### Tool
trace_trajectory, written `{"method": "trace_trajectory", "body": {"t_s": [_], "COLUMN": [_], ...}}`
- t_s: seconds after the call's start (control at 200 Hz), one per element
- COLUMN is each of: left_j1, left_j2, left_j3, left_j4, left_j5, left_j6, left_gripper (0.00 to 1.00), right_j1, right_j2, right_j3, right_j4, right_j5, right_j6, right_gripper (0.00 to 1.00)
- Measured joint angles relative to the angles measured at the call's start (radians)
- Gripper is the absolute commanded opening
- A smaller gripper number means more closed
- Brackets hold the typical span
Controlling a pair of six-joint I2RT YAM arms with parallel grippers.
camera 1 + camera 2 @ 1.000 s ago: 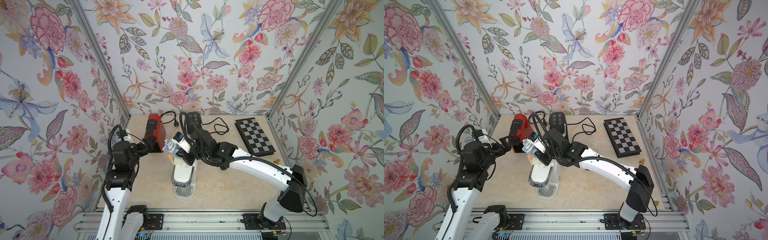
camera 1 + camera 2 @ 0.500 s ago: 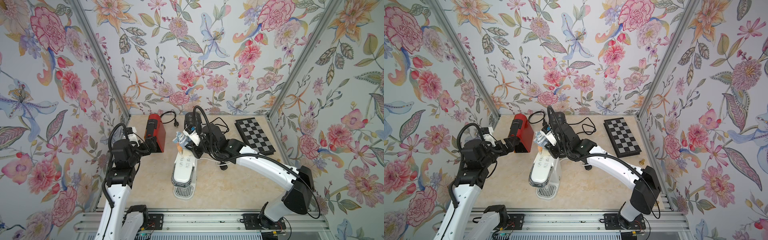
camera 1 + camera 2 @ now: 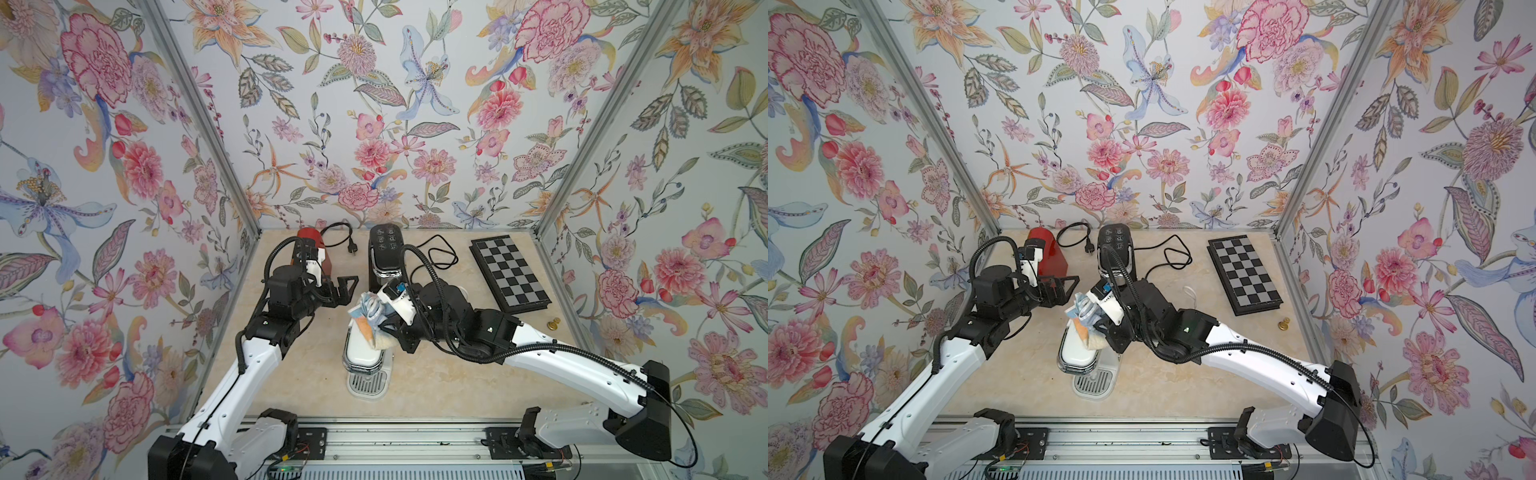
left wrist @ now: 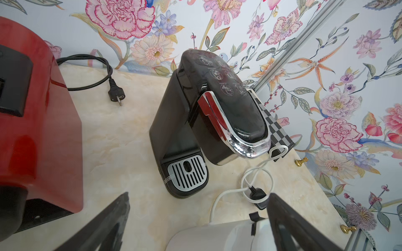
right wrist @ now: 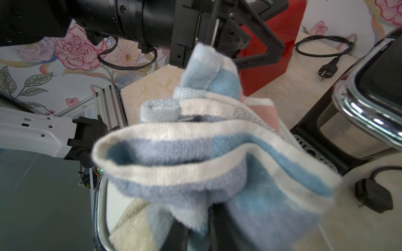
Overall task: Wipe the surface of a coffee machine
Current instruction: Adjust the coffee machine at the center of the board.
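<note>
- You are wiping the top of the white coffee machine. It is standing on the table in front of the black coffee machine. The red coffee machine is sitting behind it, on the left arm's side.
- Your right claw is clenching a bunched striped cloth over the rear end of the white coffee machine. The cloth's lower folds appear to be resting on the glossy lid, while the lid's front end is showing bare.
- To do this stroke well, you should be dragging the cloth along the lid toward its front edge. You should also be pressing only lightly, so the tall, narrow machine is not sliding or tipping.
- In the right wrist view the cloth is bulging well out of the claw, so probably only a small patch is touching the lid. Lowering the wrist should be giving you a flatter, wider contact.
- Your left claw is hanging fully released and gripping nothing. It is just behind the white coffee machine, on the red machine's side, and touching neither machine.
- If the white coffee machine starts shifting, that free claw is sitting well placed for steadying its body.
</note>
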Motion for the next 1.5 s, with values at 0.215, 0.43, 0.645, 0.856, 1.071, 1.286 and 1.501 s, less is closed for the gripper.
{"method": "trace_trajectory", "body": {"t_s": [0.215,0.43,0.645,0.856,1.071,1.286,1.501], "left_j1": [-0.039,-0.064,-0.072,-0.097,-0.106,-0.122,-0.143], "left_j2": [0.077,0.129,0.157,0.217,0.229,0.235,0.237], "left_j3": [0.07,0.148,0.16,0.185,0.19,0.195,0.195], "left_j4": [-0.002,-0.047,-0.079,-0.09,-0.101,-0.126,-0.146], "left_j5": [0.036,0.103,0.157,0.18,0.182,0.182,0.182], "left_j6": [0.038,0.102,0.135,0.155,0.175,0.202,0.213], "left_gripper": [0.99,0.99,0.99,0.99,0.99,0.99,0.99], "right_j1": [0.001,-0.043,0.008,0.049,0.042,0.045,0.065], "right_j2": [-0.131,-0.241,-0.222,-0.151,-0.058,0.026,0.027], "right_j3": [-0.204,-0.412,-0.539,-0.547,-0.553,-0.553,-0.553], "right_j4": [0.178,0.279,0.206,0.235,0.344,0.452,0.488], "right_j5": [-0.016,-0.024,0.0,0.019,0.016,0.016,0.033], "right_j6": [0.126,0.27,0.363,0.406,0.446,0.499,0.532], "right_gripper": [0.0,0.0,0.0,0.0,0.0,0.0,0.0]}}
